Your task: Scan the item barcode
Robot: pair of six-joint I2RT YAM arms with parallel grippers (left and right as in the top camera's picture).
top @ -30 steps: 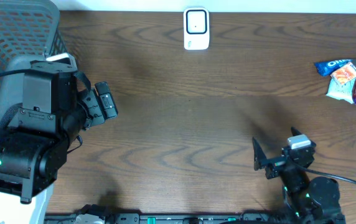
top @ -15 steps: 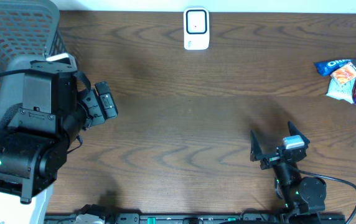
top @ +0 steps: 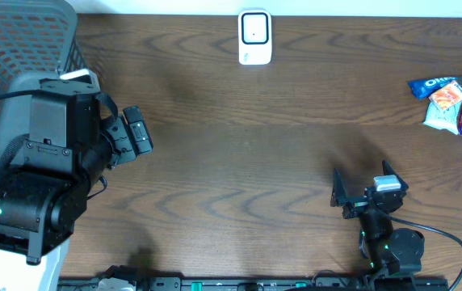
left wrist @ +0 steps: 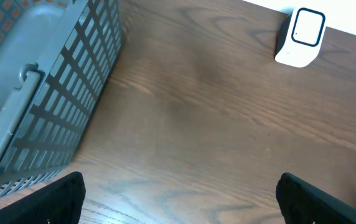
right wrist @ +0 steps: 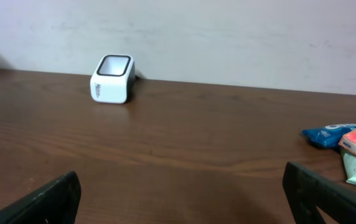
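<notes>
A dark brown wood-grain table (top: 239, 153) runs up to a plain off-white wall (right wrist: 228, 37). At the table's far edge, about midway along, stands a small white box scanner with a dark-framed pale square window (top: 254, 36). A grey plastic lattice basket (top: 13, 40) fills the far left corner. The snack packets (top: 455, 103) lie in a loose heap at the far right, a blue Oreo packet (top: 443, 84) on the scanner's side of it, well apart from the scanner. The left gripper (left wrist: 181, 196) hangs beside the basket, jaws spread wide, holding nothing. The right gripper (top: 363, 190) sits low near the front edge, likewise wide apart and empty.
</notes>
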